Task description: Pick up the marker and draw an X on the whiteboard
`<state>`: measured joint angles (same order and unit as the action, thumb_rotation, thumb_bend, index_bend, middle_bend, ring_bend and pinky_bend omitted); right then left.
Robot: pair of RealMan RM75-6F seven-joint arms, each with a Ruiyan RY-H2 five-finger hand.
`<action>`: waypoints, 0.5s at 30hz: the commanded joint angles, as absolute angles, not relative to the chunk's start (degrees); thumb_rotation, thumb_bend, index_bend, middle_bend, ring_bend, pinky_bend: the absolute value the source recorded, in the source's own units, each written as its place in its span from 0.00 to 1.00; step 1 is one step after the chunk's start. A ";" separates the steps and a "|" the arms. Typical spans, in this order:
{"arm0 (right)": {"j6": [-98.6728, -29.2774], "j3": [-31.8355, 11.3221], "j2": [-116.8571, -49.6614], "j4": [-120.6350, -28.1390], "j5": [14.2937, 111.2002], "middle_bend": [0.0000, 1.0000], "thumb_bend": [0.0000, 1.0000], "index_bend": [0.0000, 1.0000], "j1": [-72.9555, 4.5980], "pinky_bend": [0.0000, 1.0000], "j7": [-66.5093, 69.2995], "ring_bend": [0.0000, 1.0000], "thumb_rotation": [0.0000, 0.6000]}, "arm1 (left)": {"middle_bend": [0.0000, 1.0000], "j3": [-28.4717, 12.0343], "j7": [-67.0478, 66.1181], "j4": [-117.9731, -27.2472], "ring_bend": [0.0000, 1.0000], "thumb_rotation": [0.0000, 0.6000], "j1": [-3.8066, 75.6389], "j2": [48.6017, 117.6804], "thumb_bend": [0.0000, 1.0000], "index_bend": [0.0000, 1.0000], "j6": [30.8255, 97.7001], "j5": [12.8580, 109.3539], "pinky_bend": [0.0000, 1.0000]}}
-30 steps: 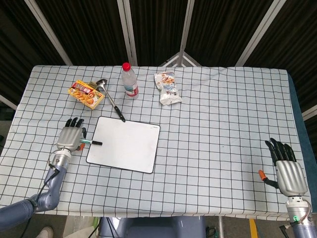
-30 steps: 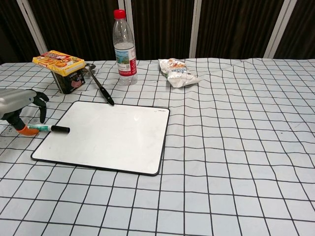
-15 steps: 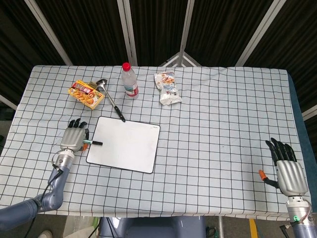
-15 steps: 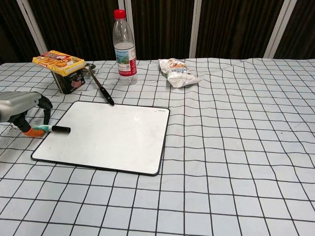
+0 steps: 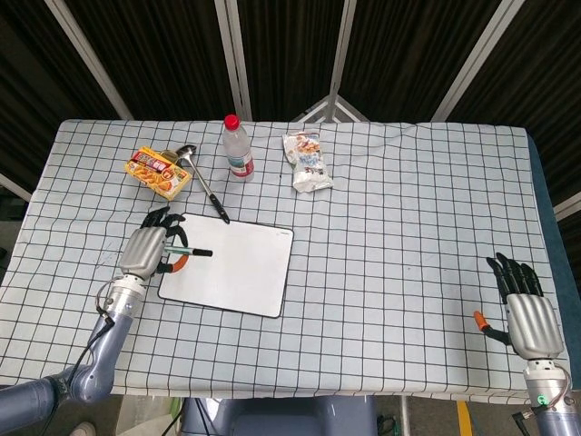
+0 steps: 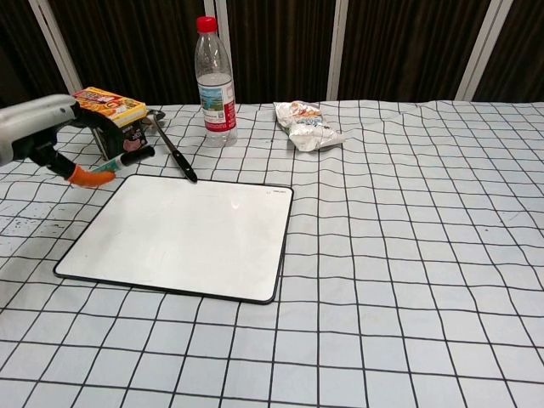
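Observation:
My left hand (image 5: 150, 250) (image 6: 42, 132) holds the marker (image 5: 189, 252) (image 6: 127, 159) up off the table, over the whiteboard's left edge, its black cap pointing right. The marker is green-bodied with a black end. The whiteboard (image 5: 229, 263) (image 6: 183, 234) lies flat and blank with a black rim. My right hand (image 5: 526, 313) rests open at the table's near right corner, far from the board; the chest view does not show it.
Behind the board lie a black-handled ladle (image 5: 204, 183) (image 6: 174, 153), a yellow food box (image 5: 159, 173) (image 6: 106, 110), a water bottle (image 5: 239, 147) (image 6: 215, 85) and a snack packet (image 5: 307, 161) (image 6: 308, 125). A checked cloth (image 5: 408, 227) covers the table.
My left hand closed on the marker beside the board, lifted it off the table and carried it right and up, over the board's left edge. The right hand stayed still.

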<state>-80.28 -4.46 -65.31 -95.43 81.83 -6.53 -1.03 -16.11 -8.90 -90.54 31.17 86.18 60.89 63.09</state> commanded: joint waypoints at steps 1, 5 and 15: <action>-80.28 -4.48 -65.31 -95.44 81.79 0.00 0.31 0.00 -6.54 0.00 -1.04 0.00 1.00 | 0.21 -18.23 0.35 -95.38 0.06 1.00 30.68 86.29 0.54 0.67 60.46 65.15 0.11; -80.21 -4.52 -65.23 -95.43 81.65 0.00 0.31 0.00 -6.54 0.00 -0.84 0.00 1.00 | 0.21 -17.99 4.33 -93.30 0.06 1.00 32.01 89.27 0.54 0.67 58.53 66.02 0.11; -79.80 -4.58 -65.02 -95.42 81.37 0.00 0.31 0.00 -6.63 0.00 -0.19 0.00 1.00 | 0.21 -17.09 6.62 -86.25 0.06 1.00 34.65 96.67 0.54 0.67 57.28 66.37 0.11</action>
<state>-79.82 -4.57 -65.04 -95.44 81.38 -6.62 -0.23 -17.48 6.56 -87.21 34.15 95.75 57.47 66.16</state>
